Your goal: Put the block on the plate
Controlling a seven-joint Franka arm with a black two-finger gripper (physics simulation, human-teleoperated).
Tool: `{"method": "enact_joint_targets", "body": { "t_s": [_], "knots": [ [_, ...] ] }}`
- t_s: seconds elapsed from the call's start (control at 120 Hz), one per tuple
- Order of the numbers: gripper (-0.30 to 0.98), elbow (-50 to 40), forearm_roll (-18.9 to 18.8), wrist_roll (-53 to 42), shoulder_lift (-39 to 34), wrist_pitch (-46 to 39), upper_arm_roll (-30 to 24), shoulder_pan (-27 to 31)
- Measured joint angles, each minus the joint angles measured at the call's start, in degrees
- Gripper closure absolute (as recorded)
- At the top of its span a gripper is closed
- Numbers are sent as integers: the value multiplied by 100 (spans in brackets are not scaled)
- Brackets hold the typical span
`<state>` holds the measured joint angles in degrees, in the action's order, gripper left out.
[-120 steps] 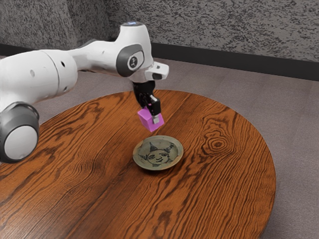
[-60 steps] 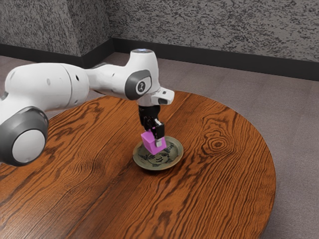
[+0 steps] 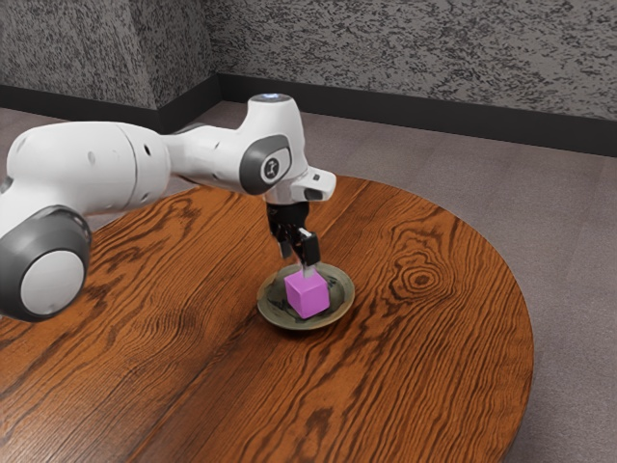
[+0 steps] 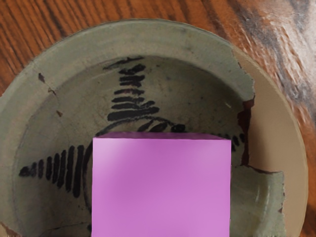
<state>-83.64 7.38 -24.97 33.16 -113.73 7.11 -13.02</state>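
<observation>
My gripper (image 3: 298, 264) stands open just above the pink block, its two fingers apart. The pink block (image 3: 308, 293) rests on the plate, near the middle, and is free of the fingers' grip. Greenish, with dark drawn markings, the plate (image 3: 272, 307) lies flat on the table. In the wrist view the block (image 4: 161, 190) is large under my hand, hiding part of the plate (image 4: 64, 98) and its drawing.
The round wooden table (image 3: 424, 357) extends around the plate on every side. Its curved edge runs along the exterior view's right, with grey floor (image 3: 569, 251) beyond.
The block has gone down from between my fingers onto the plate. My gripper, lowered over the plate half a second ago, has opened and now sits slightly above the block.
</observation>
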Motion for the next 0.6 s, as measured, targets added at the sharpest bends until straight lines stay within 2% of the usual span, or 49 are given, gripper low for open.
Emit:
{"method": "enact_joint_targets", "body": {
  "t_s": [0.283, 0.6],
  "knots": [
    [2, 6, -26, -16, -1231, 517, 86, -7],
    [1, -104, -339, 865, -2751, 2090, 300, 12]
  ]
}}
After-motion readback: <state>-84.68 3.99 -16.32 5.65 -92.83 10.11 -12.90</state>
